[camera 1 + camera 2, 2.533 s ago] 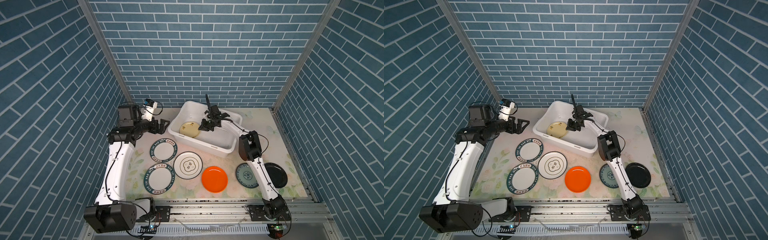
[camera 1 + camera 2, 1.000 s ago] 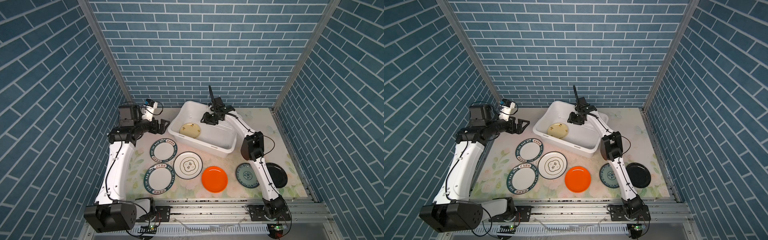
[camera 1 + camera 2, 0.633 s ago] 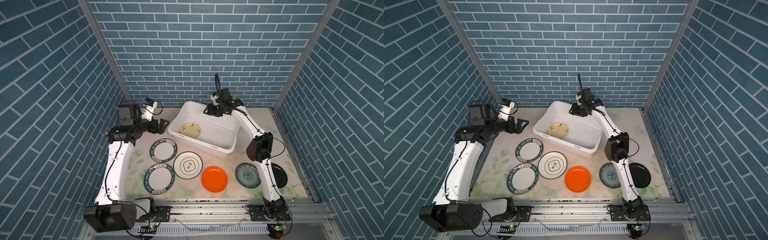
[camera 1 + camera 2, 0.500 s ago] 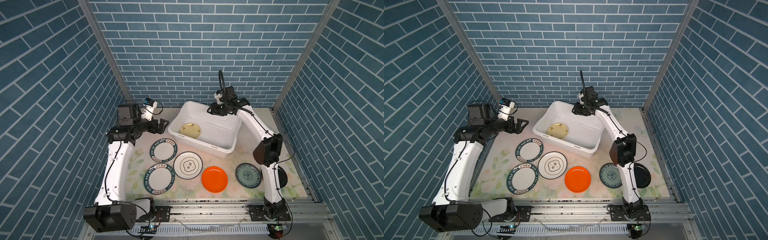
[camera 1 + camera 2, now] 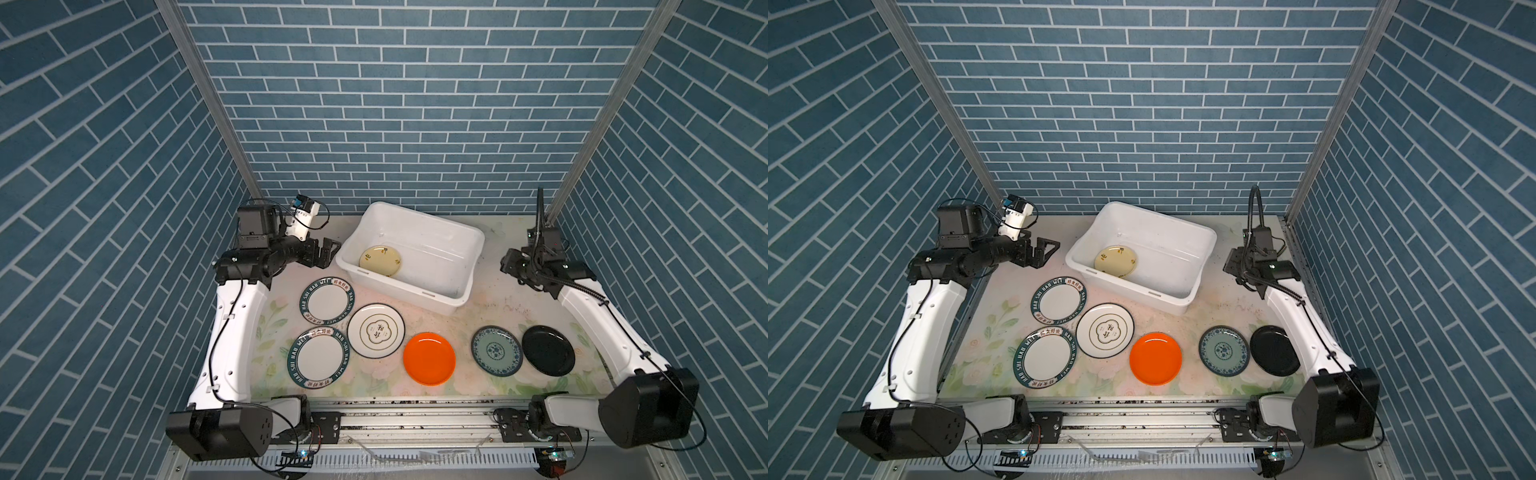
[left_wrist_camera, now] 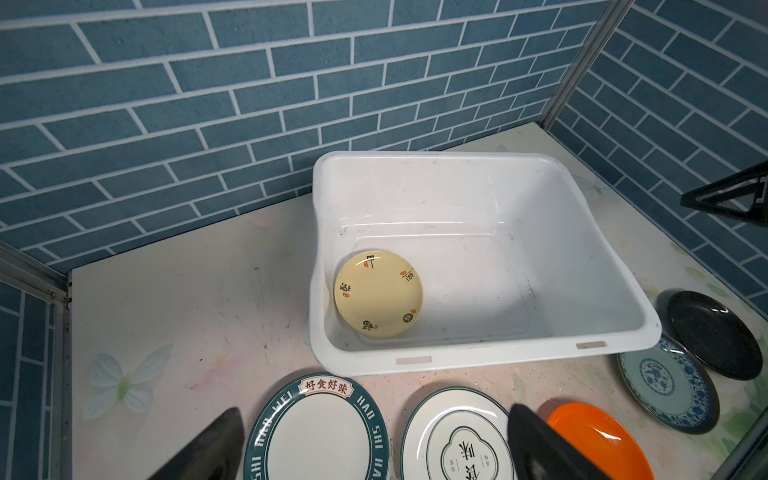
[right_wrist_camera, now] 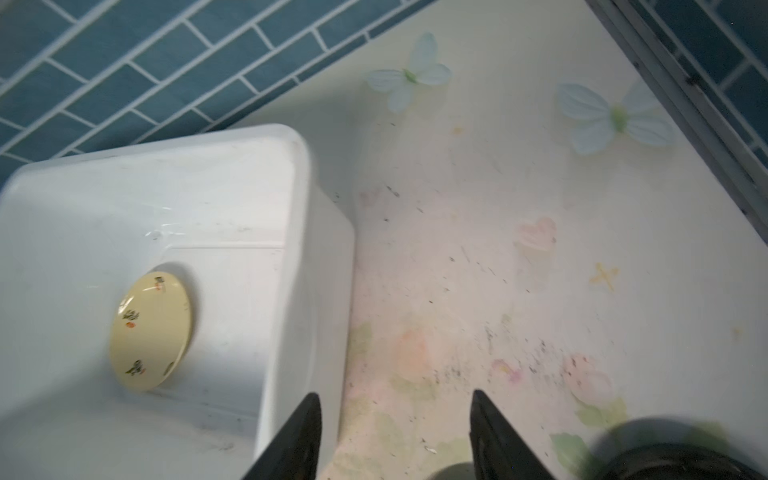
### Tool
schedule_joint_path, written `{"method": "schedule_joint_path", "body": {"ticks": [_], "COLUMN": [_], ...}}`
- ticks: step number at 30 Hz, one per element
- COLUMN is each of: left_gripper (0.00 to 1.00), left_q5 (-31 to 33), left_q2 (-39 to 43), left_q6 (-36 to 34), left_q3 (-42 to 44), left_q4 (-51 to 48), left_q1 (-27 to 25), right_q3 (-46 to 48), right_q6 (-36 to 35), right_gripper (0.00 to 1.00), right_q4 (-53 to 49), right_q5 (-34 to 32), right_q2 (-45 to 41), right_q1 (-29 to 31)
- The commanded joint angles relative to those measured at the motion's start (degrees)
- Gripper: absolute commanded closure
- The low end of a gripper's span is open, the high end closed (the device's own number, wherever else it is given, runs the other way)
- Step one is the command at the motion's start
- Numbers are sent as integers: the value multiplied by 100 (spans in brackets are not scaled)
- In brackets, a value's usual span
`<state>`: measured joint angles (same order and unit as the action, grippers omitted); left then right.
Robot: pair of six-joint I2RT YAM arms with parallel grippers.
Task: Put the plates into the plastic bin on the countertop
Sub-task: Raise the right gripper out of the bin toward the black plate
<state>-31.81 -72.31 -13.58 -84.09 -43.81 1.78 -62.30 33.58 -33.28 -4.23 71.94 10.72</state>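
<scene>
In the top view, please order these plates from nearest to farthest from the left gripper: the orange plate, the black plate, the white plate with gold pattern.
Measured from the left gripper in a top view:
1. white plate with gold pattern, near the middle, closest.
2. orange plate, further right, at the front.
3. black plate, far right side.

The countertop [image 5: 519, 299], pale cream with faint flowers, leaves and butterflies and speckled with dark scuffs, bears the white plastic bin [image 5: 420, 215] at the back, set at a slant. In front of it six plates lie flat: the far lettered plate [image 5: 328, 301], the near lettered plate [image 5: 318, 357], the gold-motif plate [image 5: 376, 330] crowding both, the orange plate [image 5: 429, 358], then the blue-green plate [image 5: 496, 351] rim to rim with the black plate [image 5: 548, 351].
</scene>
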Motion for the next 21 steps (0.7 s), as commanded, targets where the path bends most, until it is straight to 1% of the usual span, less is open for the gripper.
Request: {"method": "schedule_joint_path", "body": {"ticks": [1,3,5,6,7,10,13,14,15,21], "left_gripper": [0,0,1,0,1,0,0,1,1,1], "left_q5": [-104,-96,-80,-71,-58,21,76,84,103,87], "left_q2": [-109,-159,-199,-214,-228,-324,-420,-421,-420,-440], "left_q6": [-161,-162,-162,-162,-162,-171,-180,-179,-188,-171], "left_q3": [-120,-125,-125,-109,-116,-166,-263,-281,-285,-265], "left_q4": [-212,-238,-253,-252,-259,-277,-338,-348,-353,-402], "left_q1": [-120,-197,-285,-323,-371,-534,-680,-725,-755,-844], "right_q3": [726,1255,1705,1897,2093,2487,2683,2725,2761,2943], "right_q6": [477,657,813,1017,1161,1490,1704,1893,2013,2344], "right_gripper": [37,32,30,23,18,17,15,5,1,1], "right_q4": [28,-17,-37,-147,-178,-222,-363,-512,-608,-897], "right_q5": [-682,-1025,-1465,-1735,-1854,-1972,-2045,-2137,-2178,-2163], "right_q2": [-616,-973,-1327,-1512,-1694,-2036,-2151,-2178,-2204,-2566], "right_q1": [-270,-476,-562,-594,-657,-912,-1161,-1249,-1324,-1725]}}
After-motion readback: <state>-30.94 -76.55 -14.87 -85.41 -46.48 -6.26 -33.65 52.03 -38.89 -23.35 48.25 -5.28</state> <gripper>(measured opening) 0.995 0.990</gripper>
